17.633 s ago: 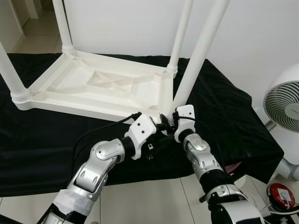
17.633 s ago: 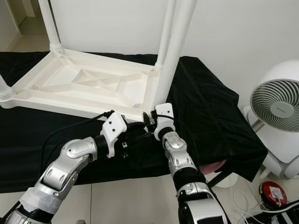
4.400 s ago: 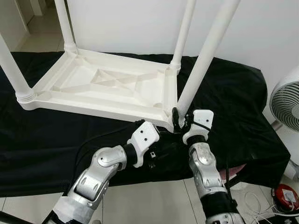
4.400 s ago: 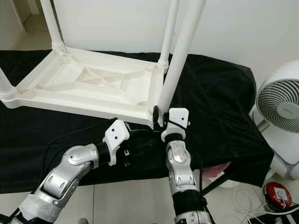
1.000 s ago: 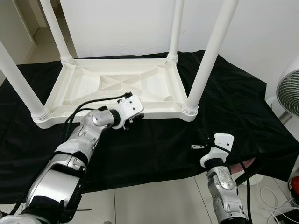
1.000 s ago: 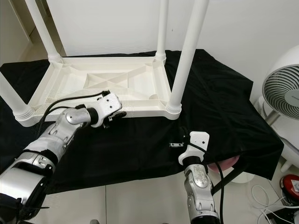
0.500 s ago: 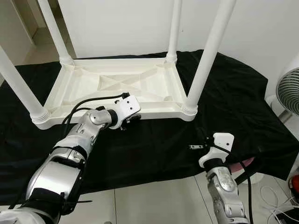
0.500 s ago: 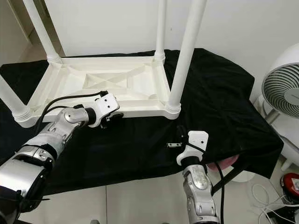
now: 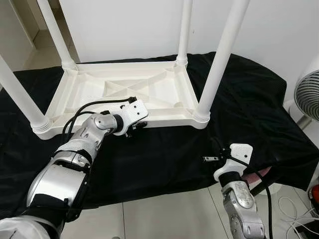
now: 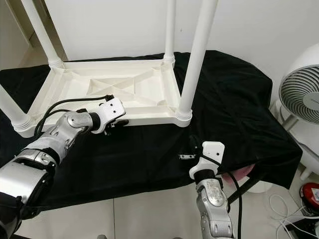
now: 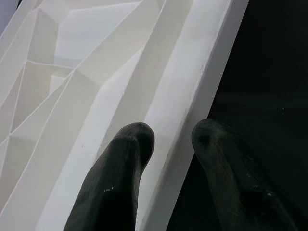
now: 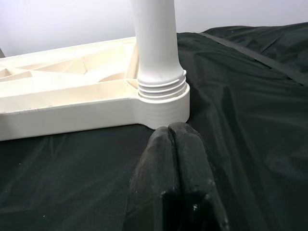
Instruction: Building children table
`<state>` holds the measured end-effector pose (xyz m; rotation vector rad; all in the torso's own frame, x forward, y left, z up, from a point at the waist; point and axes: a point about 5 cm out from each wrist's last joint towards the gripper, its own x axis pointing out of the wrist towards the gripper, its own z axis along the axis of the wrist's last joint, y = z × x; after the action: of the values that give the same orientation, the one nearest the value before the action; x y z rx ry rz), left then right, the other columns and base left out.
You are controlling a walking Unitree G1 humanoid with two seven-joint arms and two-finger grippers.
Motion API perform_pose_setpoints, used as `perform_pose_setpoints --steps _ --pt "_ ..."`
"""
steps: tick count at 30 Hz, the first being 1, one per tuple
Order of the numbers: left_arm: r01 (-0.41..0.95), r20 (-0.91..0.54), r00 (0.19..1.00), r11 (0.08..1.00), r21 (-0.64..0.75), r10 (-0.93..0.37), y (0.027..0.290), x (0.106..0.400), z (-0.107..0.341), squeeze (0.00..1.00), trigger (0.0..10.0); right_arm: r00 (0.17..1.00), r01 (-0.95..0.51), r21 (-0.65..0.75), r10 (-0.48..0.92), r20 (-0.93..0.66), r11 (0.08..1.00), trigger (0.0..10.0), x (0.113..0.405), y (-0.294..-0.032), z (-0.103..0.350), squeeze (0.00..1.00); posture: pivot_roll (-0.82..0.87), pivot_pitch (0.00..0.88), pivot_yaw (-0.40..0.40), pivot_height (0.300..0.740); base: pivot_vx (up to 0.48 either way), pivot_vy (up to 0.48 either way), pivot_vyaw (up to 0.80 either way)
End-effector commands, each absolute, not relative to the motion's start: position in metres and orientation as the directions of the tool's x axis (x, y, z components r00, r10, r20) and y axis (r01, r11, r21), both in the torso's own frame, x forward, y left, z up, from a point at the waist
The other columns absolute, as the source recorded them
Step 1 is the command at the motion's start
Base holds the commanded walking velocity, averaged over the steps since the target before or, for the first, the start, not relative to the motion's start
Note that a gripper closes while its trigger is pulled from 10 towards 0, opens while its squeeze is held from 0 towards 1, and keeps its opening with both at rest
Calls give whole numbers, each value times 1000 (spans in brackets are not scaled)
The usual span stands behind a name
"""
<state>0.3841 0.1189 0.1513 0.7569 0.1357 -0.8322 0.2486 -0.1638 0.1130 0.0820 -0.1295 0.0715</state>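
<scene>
Children's table (image 9: 124, 92): the white plastic table lay upside down across the middle of the frame on a black cloth (image 9: 239, 94), its four legs pointing up and running off the top edge.
Near-right leg (image 9: 219, 59): stood screwed into the corner socket, threads showing at its base in the right wrist view.
Left claw (image 11: 168, 139): sat at the table's near rim, centre-left of the frame; its fingers (image 11: 125, 159) were spread, one over the white rim, the other over the black cloth.
Right claw (image 12: 177, 139): hung low in the lower right of the frame, above the cloth and short of the near-right leg; its fingers were pressed together with nothing between them.
Worktop: draped entirely in the black cloth, which fell over the front edge toward the tiled floor (image 9: 164, 219).
Surroundings: a white fan (image 10: 301, 102) stood at the right edge; a red object (image 10: 311, 193) lay on the floor below it; a white wall (image 9: 129, 30) ran behind.
In the way: black cables (image 9: 94, 107) looped off the left wrist over the table's near rim.
</scene>
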Motion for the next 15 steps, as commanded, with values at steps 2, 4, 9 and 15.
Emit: perform_pose_setpoints --steps 2,4,9,15 --pt "459 -205 870 586 667 -448 130 395 162 0 10000 991 -79 74 71 115 994 10000 247 -162 112 0 -231 0 79 740 0 0 0" --pt "463 -216 870 585 666 -442 132 395 161 0 10000 991 -77 74 68 112 994 10000 246 -161 113 0 -233 0 82 740 0 0 0" --pt "462 -229 873 579 672 -431 134 394 158 0 10000 992 -75 77 66 110 994 10000 244 -161 114 0 -236 0 84 740 0 0 0" --pt "465 -249 875 574 674 -416 136 394 155 0 10000 992 -70 75 62 107 995 10000 240 -161 115 0 -249 0 87 740 0 0 0"
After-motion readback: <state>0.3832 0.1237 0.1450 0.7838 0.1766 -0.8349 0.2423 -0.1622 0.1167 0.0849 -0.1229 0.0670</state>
